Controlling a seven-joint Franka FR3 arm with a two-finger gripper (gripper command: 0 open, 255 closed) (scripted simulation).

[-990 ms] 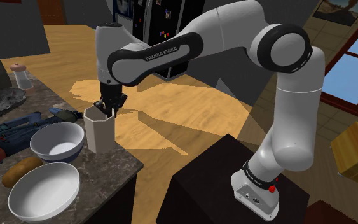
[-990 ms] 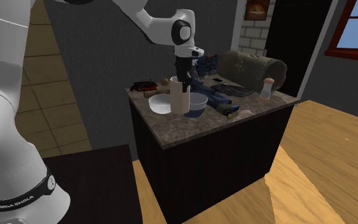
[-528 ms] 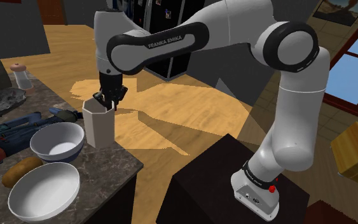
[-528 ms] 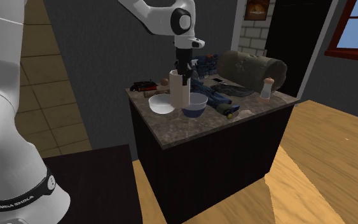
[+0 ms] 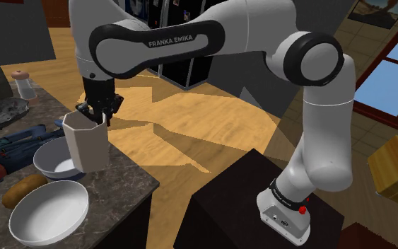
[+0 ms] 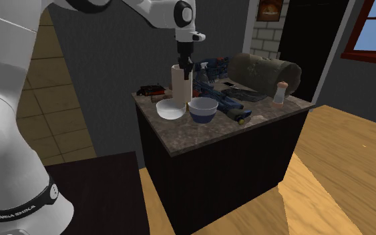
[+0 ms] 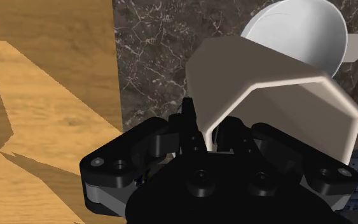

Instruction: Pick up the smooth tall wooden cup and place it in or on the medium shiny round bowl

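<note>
Hand clamped on the pale cup, pinching its rim wall from inside and outside. I see the cup hanging upright under the hand, up off the bench, base by the blue-sided bowl. A bigger white bowl sits alongside.

The arm reads "FRANKA EMIKA" on its dark link.

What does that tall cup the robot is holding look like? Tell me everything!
The cup is tall, plain pale beige, with flat angled sides and an open top; no wood grain shows. It hangs upright from the gripper, whose black fingers pinch its rim wall, one inside, one outside. It seems clear of the dark stone counter, by the blue-sided bowl.
</note>
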